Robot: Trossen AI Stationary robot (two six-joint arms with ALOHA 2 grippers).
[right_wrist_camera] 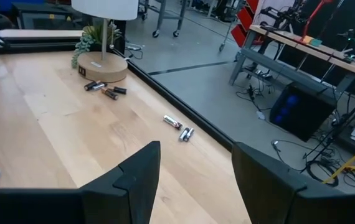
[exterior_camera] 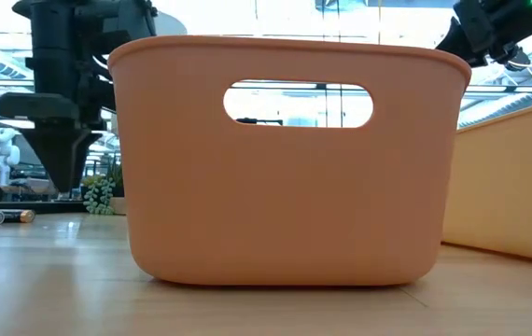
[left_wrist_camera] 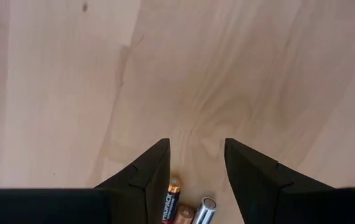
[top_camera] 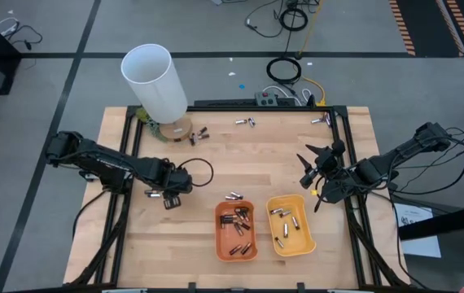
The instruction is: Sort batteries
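Observation:
My left gripper [left_wrist_camera: 196, 144] points down, open, just above the wood at the table's left. A dark battery with a coppery end [left_wrist_camera: 172, 198] and a silvery battery [left_wrist_camera: 205, 210] lie on the table between the roots of its fingers. The low view shows the fingertips [exterior_camera: 61, 182] clear of the table, with batteries [exterior_camera: 0, 217] lying beside them. An orange tray [top_camera: 236, 230] and a yellow tray [top_camera: 291, 224] each hold several batteries. My right gripper [top_camera: 312, 169] hangs open and raised at the table's right, holding nothing.
Loose batteries lie near the white tube's base [top_camera: 199, 134], at the far edge [top_camera: 245, 122] and the far right corner [top_camera: 320, 119], and just behind the orange tray [top_camera: 232, 195]. The tall white tube [top_camera: 155, 81] stands at the far left. Bare wood lies mid-table.

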